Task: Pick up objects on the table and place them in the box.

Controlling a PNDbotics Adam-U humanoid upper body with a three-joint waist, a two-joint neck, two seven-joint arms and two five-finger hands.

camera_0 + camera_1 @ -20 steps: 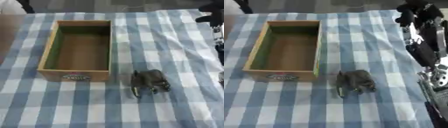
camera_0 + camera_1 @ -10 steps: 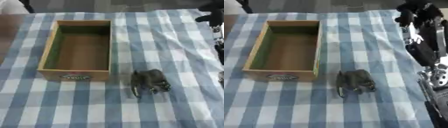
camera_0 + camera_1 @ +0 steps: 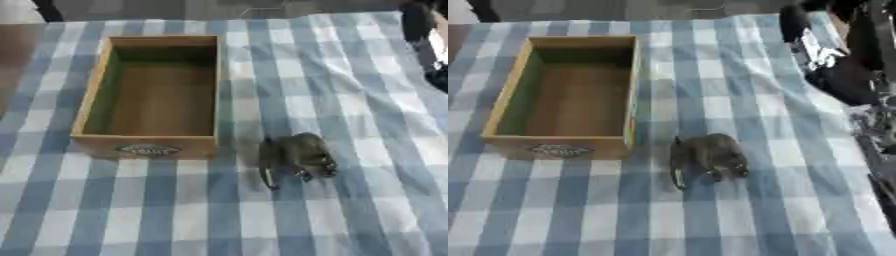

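An open wooden box stands on the left half of the blue-and-white checked cloth, and I see nothing inside it. A small grey-green animal figure lies on the cloth just off the box's front right corner, with a thin dark part trailing toward me. My right arm, black with silver joints, runs down the right edge of the right eye view, well to the right of the figure. A dark strip that may be its hand shows at the lower right edge. My left hand shows in no view.
The checked cloth is creased on its right half. Bare brown tabletop shows past the cloth's far left corner. Dark floor lies beyond the far edge.
A pale shape at the table's left edge one second ago is still there. The box and the figure have stayed where they were; my right arm has moved and turned a little.
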